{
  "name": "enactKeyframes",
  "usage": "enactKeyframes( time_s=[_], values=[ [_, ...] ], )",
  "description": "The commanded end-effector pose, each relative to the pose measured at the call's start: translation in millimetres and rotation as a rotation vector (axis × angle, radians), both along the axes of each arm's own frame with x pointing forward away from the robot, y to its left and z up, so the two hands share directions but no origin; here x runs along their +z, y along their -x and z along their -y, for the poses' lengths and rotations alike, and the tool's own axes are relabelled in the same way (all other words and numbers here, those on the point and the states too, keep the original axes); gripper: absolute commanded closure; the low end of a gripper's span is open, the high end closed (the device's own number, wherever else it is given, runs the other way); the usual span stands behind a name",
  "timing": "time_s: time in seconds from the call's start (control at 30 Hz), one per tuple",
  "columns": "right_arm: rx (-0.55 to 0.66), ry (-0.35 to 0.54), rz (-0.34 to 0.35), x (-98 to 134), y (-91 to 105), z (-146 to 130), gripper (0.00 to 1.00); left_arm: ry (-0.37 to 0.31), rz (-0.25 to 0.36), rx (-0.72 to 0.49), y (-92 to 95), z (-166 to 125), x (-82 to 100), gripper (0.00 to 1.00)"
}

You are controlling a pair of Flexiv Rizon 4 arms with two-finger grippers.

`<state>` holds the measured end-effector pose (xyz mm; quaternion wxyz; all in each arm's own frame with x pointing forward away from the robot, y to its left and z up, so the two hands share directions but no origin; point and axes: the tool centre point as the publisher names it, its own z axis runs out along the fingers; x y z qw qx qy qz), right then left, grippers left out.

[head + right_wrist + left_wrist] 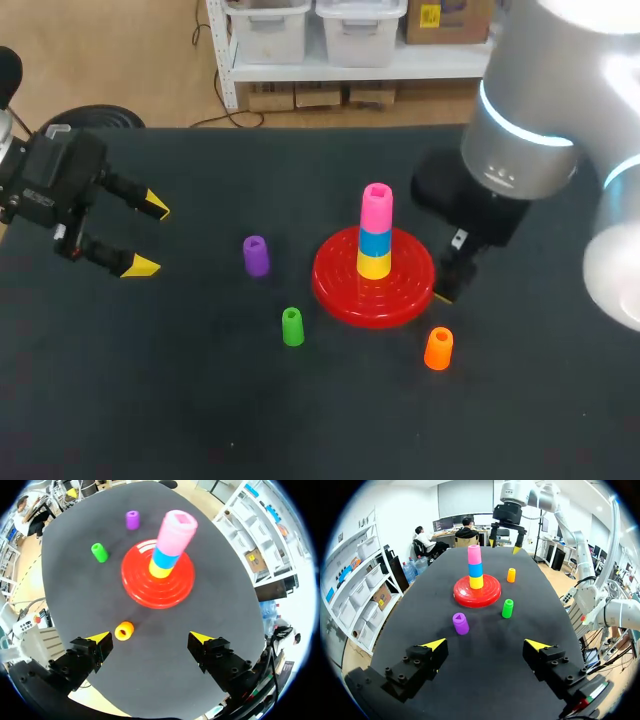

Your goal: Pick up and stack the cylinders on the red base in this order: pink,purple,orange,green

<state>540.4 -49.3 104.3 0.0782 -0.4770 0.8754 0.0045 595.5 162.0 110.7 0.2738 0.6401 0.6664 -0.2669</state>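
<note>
Pink cylinder [377, 206] already topping blue cylinder [375, 241] and yellow cylinder [374, 264] on the red base [340, 285]. Purple cylinder [256, 255], green cylinder [292, 327] and orange cylinder [438, 348] loose around the base on the worktop [200, 400], unstacked. Left fingers [434, 644] and right fingers [100, 639] spread open, empty.

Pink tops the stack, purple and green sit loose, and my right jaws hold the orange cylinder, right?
No: in the right wrist view the right jaws stand open and empty; the orange cylinder sits loose on the table by them. The rest holds.
</note>
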Motion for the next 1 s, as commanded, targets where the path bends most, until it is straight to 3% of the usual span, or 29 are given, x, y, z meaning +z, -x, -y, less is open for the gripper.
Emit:
enactKeyframes(
  time_s=[0.03,0.17,0.33,0.57,1.0],
  values=[
    [0.015,-0.013,-0.004,-2,8.1,0,0.0,0.002,0.002,0.0,-0.2,0,-1.2,0.0],
    [0.045,-0.014,0.005,4,11.9,-6,0.0,0.002,0.002,0.0,-0.2,0,-1.2,0.0],
    [0.112,-0.007,0.063,27,8.2,-23,0.0,0.002,0.002,0.0,-0.2,0,-1.2,0.0],
    [0.214,0.0,0.135,57,-8.5,-50,0.0,0.002,0.002,0.0,-0.2,0,-1.2,0.0],
    [0.391,0.016,0.149,86,-43.7,-103,0.0,0.002,0.002,0.0,-0.2,0,-1.2,0.0]
  ],
)
